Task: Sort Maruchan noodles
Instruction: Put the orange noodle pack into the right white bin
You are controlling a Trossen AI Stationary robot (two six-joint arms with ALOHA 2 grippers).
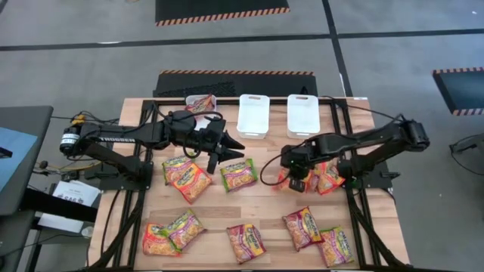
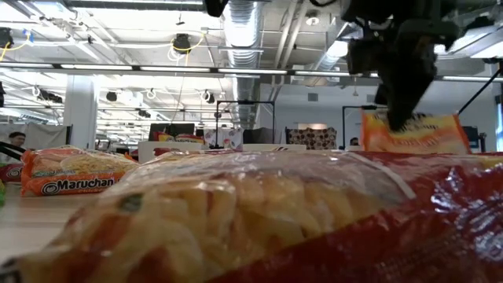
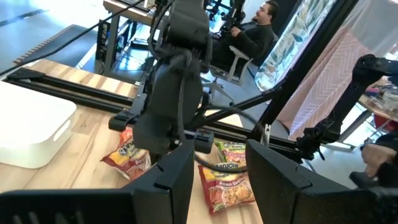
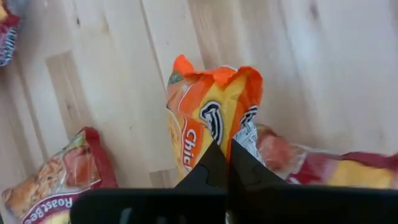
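Nearest packet: red-edged Maruchan packet (image 2: 314, 220) fills the bottom of the low view, blocking most of the table behind it.
Table: wooden top (image 1: 265, 200) at centre of the high view, packets scattered over it.
Left arm: waits at centre left of the high view; left gripper (image 1: 227, 149) hangs with fingers apart, gripping nothing, above the packets there.
Right arm: reaches in from the right; right gripper (image 4: 228, 163) is clenched on the crinkled edge of the orange-edged packet (image 4: 214, 121), right of centre in the high view.
Bins: two white bins (image 1: 253, 115) side by side at the upper centre of the high view; a third bin (image 1: 189, 100) to their left has a packet in it.
Neighbouring packets: red-edged ones (image 1: 329, 177) lie just beside and partly under the gripped packet.
Other packets: three (image 1: 189, 177) at centre left, five along the bottom edge (image 1: 246, 242).
Background: seated person (image 3: 258, 31) at the upper centre of the left wrist view.
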